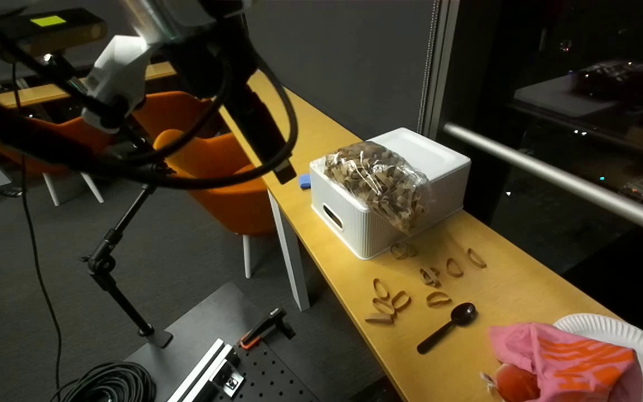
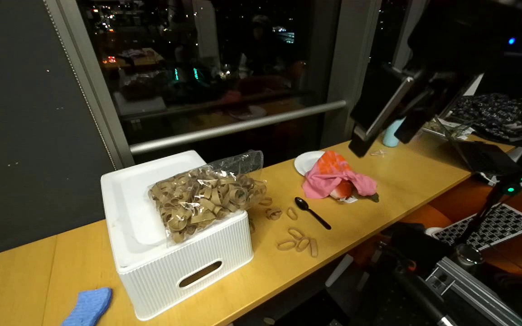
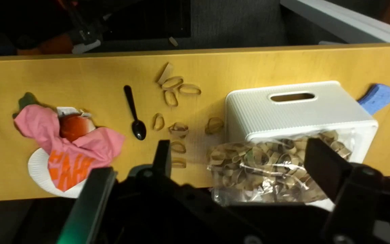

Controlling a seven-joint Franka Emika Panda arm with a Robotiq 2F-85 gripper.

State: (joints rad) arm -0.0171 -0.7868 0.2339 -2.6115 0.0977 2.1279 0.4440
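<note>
In the wrist view the gripper has its fingers spread wide; both exterior views show it apart from the bag of rubber bands draped over the edge of the ribbed white storage box. Only an exterior view shows the light-blue container.

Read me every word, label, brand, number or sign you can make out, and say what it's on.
"HAH", probably: orange letters on the pink cloth, distorted by folds.
White tag beside it: too small and blurred to read.
Checkered board: any characters are too small to read.
Yellow sticker: no writing legible.
Bag and box: no lettering visible.
</note>
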